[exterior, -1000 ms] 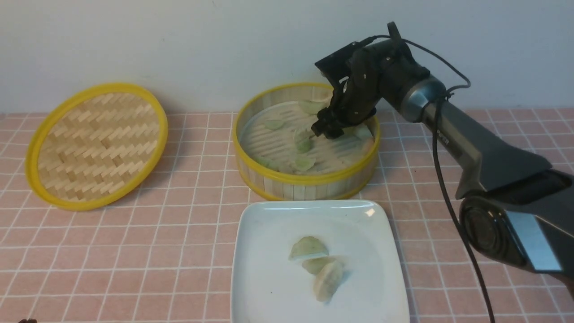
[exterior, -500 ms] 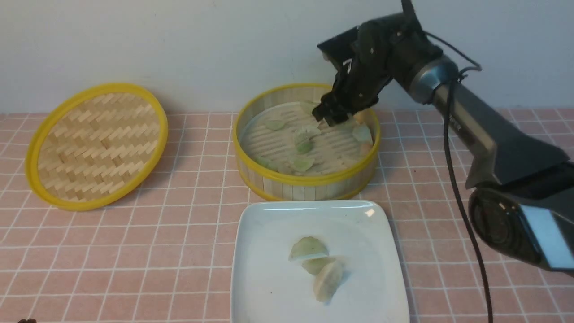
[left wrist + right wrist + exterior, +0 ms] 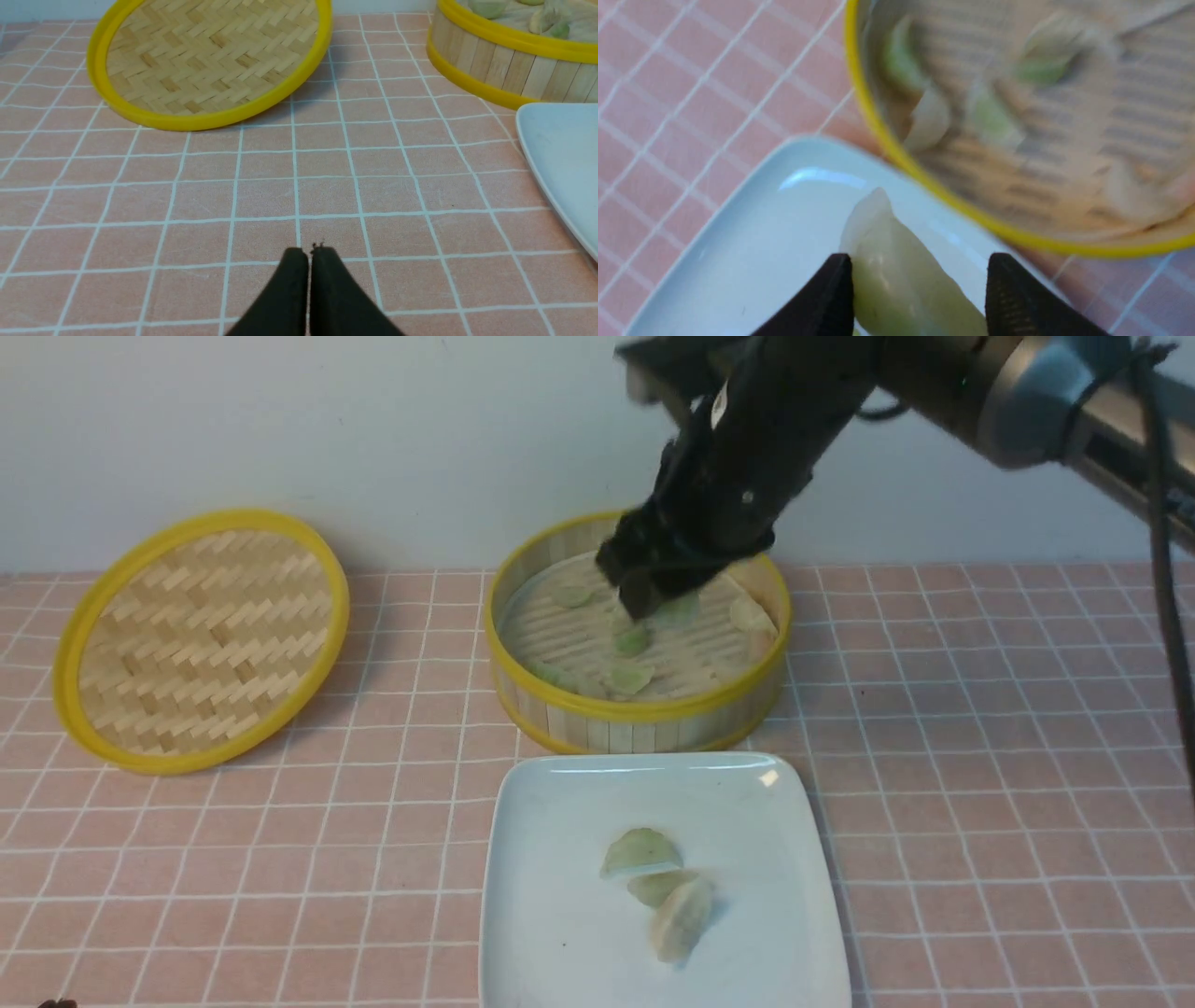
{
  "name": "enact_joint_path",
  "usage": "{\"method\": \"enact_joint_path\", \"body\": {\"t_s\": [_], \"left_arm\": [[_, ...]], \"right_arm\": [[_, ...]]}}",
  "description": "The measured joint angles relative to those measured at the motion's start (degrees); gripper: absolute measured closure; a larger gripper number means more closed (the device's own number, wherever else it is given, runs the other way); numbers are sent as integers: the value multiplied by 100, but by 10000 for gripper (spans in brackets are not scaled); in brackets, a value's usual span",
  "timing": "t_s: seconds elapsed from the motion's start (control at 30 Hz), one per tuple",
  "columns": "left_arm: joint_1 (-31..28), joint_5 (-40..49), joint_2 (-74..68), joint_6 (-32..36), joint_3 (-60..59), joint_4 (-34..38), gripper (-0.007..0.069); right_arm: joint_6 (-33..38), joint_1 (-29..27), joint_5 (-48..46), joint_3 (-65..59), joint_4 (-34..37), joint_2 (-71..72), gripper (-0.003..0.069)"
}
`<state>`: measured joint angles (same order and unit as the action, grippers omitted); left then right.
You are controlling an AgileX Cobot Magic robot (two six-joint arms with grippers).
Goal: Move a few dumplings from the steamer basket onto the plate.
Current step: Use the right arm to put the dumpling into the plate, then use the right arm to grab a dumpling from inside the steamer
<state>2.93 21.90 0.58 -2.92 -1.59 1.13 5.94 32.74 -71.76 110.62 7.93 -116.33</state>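
The steamer basket (image 3: pixel 635 728) stands at the back centre with several dumplings (image 3: pixel 633 639) on its slatted floor. The white plate (image 3: pixel 560 784) lies in front of it and holds three dumplings (image 3: pixel 640 851). My right gripper (image 3: pixel 644 593) hangs above the back of the plate, shut on a pale green dumpling (image 3: pixel 896 280) held between its fingers. In the right wrist view the plate's corner (image 3: pixel 738 242) and the basket rim (image 3: pixel 971 214) lie below it. My left gripper (image 3: pixel 308 252) is shut and empty, low over the tiles, left of the plate (image 3: pixel 560 154).
The flat woven lid (image 3: pixel 201 639) with a yellow rim leans at the back left, and it also shows in the left wrist view (image 3: pixel 210 60). Pink tiled tabletop (image 3: pixel 980 756) lies to the right of the plate and basket. A pale wall stands behind.
My right gripper has risen from the basket floor with a dumpling in it and has moved left and toward the plate side. The three dumplings on the plate have not moved.
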Motion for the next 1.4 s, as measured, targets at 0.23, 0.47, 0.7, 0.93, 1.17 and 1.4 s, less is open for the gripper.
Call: {"method": "enact_joint_path", "body": {"t_s": [0.23, 0.47, 0.7, 0.93, 1.17, 1.4], "left_arm": [[0, 0, 0, 0, 0, 0, 631], [0, 0, 0, 0, 0, 0, 631], [0, 0, 0, 0, 0, 0, 631], [0, 0, 0, 0, 0, 0, 631], [0, 0, 0, 0, 0, 0, 631], [0, 0, 0, 0, 0, 0, 631]], "right_arm": [[-164, 190, 367, -1554, -368, -251, 320], [-507, 144, 598, -1626, -484, -486, 252], [-594, 144, 466, -1112, -533, -480, 32], [-454, 20, 1043, 549, -591, -783, 32], [-177, -392, 419, 2436, -94, -2246, 101], [-122, -475, 43, 3189, 58, -3193, 199]]}}
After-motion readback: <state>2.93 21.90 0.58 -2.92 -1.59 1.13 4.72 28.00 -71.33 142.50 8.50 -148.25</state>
